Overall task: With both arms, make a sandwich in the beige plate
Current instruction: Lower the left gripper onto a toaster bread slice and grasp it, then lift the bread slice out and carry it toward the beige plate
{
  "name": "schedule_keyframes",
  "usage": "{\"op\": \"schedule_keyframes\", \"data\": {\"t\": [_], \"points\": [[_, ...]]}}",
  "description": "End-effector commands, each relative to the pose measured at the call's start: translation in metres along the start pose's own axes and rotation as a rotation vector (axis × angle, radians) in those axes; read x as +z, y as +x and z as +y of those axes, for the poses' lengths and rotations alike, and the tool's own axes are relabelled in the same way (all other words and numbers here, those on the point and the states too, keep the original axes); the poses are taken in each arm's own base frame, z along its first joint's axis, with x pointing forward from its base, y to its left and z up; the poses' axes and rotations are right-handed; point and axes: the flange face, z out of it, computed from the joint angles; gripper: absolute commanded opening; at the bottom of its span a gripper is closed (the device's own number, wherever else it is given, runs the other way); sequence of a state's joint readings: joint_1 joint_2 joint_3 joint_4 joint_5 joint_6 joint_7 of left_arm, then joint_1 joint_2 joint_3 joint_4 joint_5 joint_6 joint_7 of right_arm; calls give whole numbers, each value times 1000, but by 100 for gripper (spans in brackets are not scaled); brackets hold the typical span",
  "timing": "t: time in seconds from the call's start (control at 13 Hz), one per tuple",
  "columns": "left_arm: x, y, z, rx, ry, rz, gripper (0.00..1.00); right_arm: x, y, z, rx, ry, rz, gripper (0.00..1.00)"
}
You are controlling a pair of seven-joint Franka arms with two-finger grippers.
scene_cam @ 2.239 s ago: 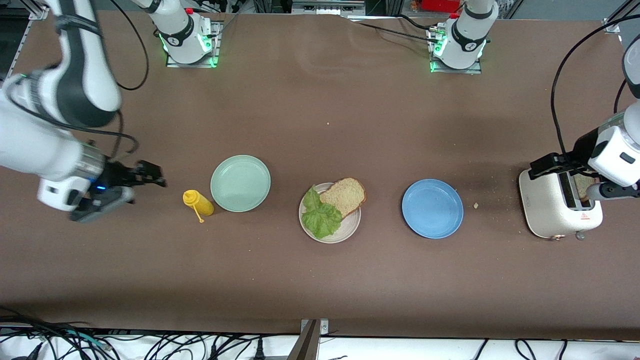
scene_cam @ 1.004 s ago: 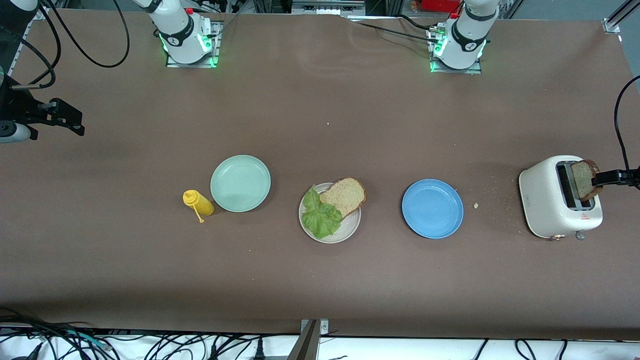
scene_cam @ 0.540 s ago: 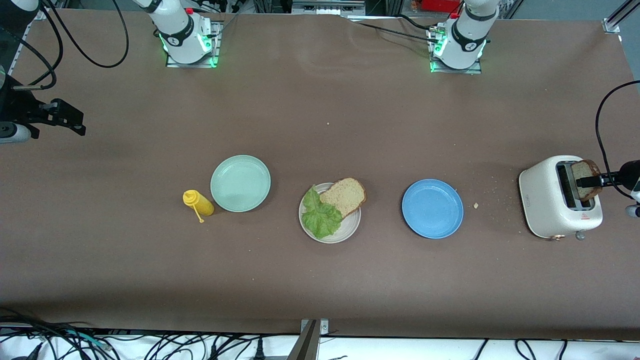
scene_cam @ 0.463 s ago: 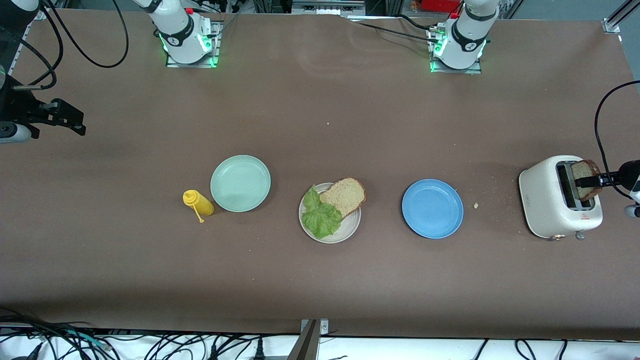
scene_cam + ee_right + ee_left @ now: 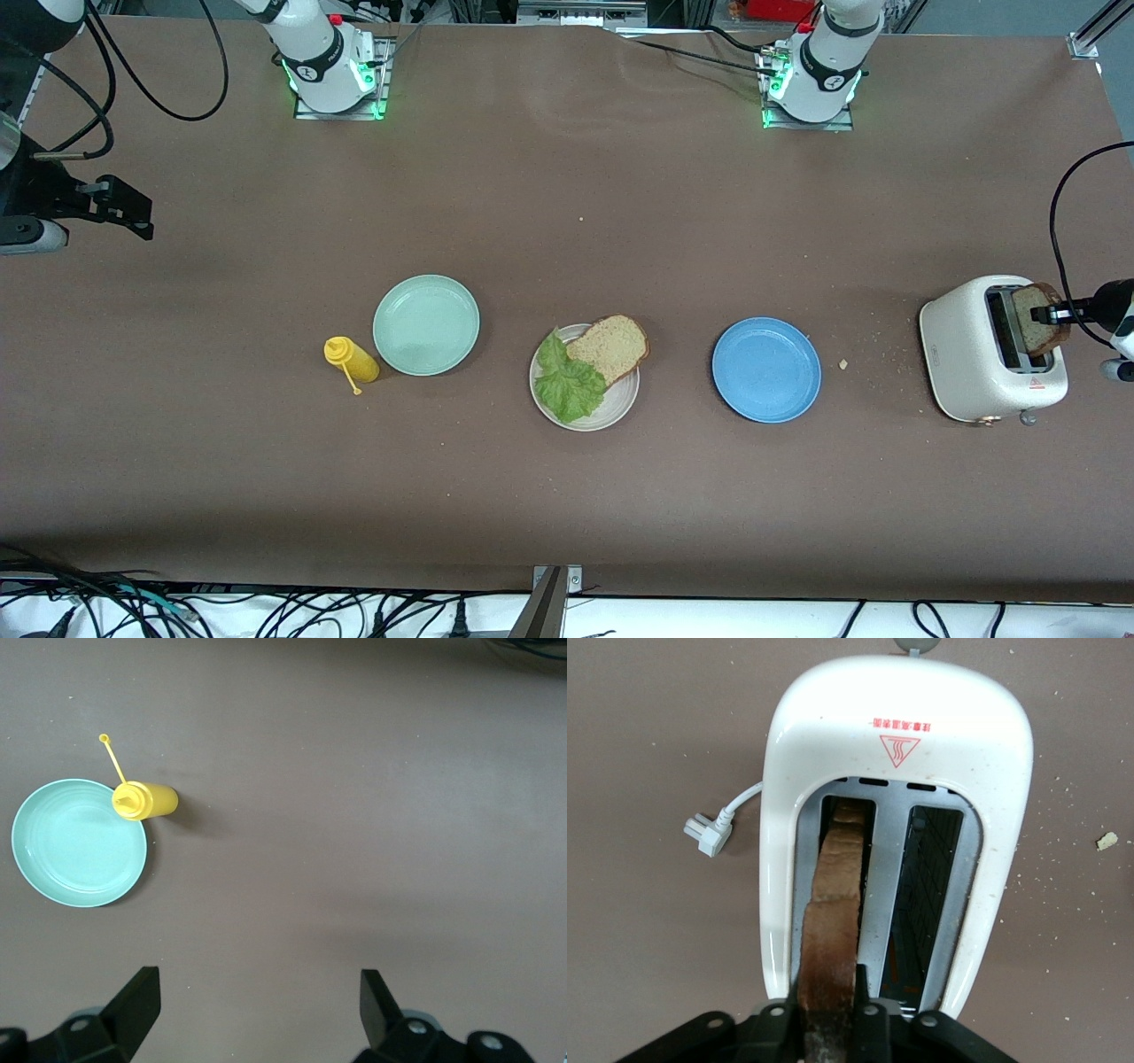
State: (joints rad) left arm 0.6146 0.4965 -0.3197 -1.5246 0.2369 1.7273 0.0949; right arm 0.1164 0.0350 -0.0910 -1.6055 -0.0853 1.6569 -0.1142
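The left gripper sits at the right edge of the front view, over the toaster, with its fingers pinched on the crust of the toast standing in one slot. In the left wrist view the slice rises out of that slot while the slot next to it is bare. The toaster stands at the left arm's end of the table, its plug loose on the cloth beside it.

The plate is at the middle of the frame. One bread slice lies on it, overhanging the rim toward the bases, and a lettuce leaf lies partly on that slice and partly on the plate, on the side toward the right arm's end. So the bottom half of the sandwich looks done and the top slice is the step in hand.

Next, I'd say the left arm must lift the toast straight up, clear of the slot, carry it past the blue plate and lay it flat over the lettuce. The slice is gripped by its edge, so it may swing or crumble.

The right gripper waits at the upper left of the front view, fingers spread wide and holding nothing, looking down at the green plate and the mustard just beside it.
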Motion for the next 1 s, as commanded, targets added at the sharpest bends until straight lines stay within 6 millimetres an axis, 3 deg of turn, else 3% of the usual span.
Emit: {"op": "schedule_keyframes", "data": {"t": [0.0, 0.23, 0.31, 0.54, 0.69, 0.93], "points": [[-37, -17, -2, 40, 55, 27, 0, -8, 4, -4, 2, -21, -1, 100], [-102, -50, 4, 54, 84, 75, 0, -14, 4, -4, 3, -24, 11, 100], [-126, -64, 13, 61, 99, 96, 0, -15, 4, -3, 5, -24, 13, 100], [-173, -85, 60, 83, 77, 103, 0, -11, 6, -2, 3, -27, 6, 100], [-177, -89, 112, 54, -33, 78, 0, -12, 6, -2, 1, -28, 9, 100], [-160, -81, 225, -37, -200, 0, 0, -12, 6, -2, 3, -28, 8, 100]]}}
